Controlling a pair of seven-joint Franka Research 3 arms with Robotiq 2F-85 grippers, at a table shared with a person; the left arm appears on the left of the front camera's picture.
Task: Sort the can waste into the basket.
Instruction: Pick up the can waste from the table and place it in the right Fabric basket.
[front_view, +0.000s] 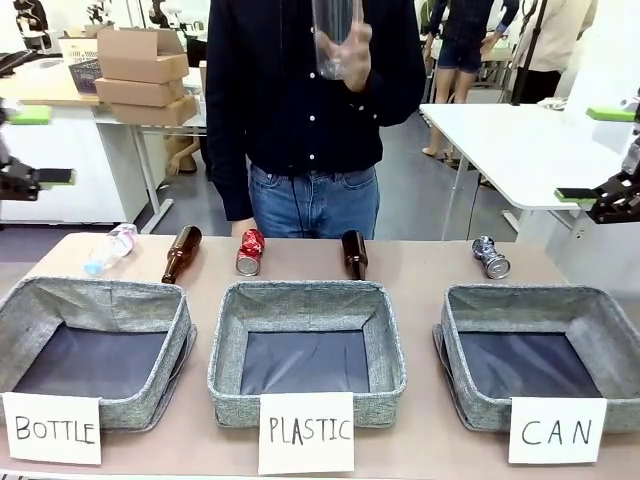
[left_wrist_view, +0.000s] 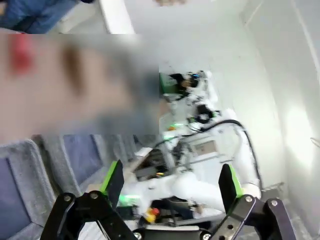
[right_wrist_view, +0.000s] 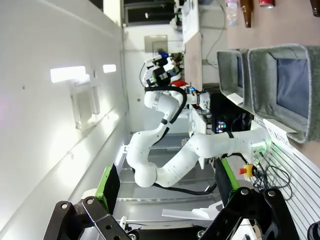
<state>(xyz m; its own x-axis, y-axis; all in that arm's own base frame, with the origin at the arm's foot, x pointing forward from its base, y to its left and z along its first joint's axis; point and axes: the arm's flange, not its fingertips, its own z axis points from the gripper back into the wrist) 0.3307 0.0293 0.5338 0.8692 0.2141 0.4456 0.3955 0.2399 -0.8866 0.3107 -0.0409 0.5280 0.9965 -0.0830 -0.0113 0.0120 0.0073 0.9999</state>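
The red can (front_view: 249, 252) lies on the table's far side, behind the middle basket. Behind the grey basket (front_view: 470, 345) carded "CAN" at the right lies the dark blue and silver can (front_view: 490, 257). My left gripper (front_view: 42, 146) hangs open at the picture's left edge, well above and off the table. At the right edge my right gripper (front_view: 592, 154) is open too, high beside the table. Each wrist view shows its own gripper (left_wrist_view: 171, 185) (right_wrist_view: 166, 182) with its fingers wide apart and nothing between them. The red can (left_wrist_view: 21, 52) is a blur in the left wrist view.
Baskets carded "BOTTLE" (front_view: 60, 300) and "PLASTIC" (front_view: 305, 295) stand left and middle. Two brown bottles (front_view: 181, 254) (front_view: 354, 254) and a clear plastic bottle (front_view: 110, 249) lie along the far side. A person across the table holds up a clear plastic cup (front_view: 338, 40).
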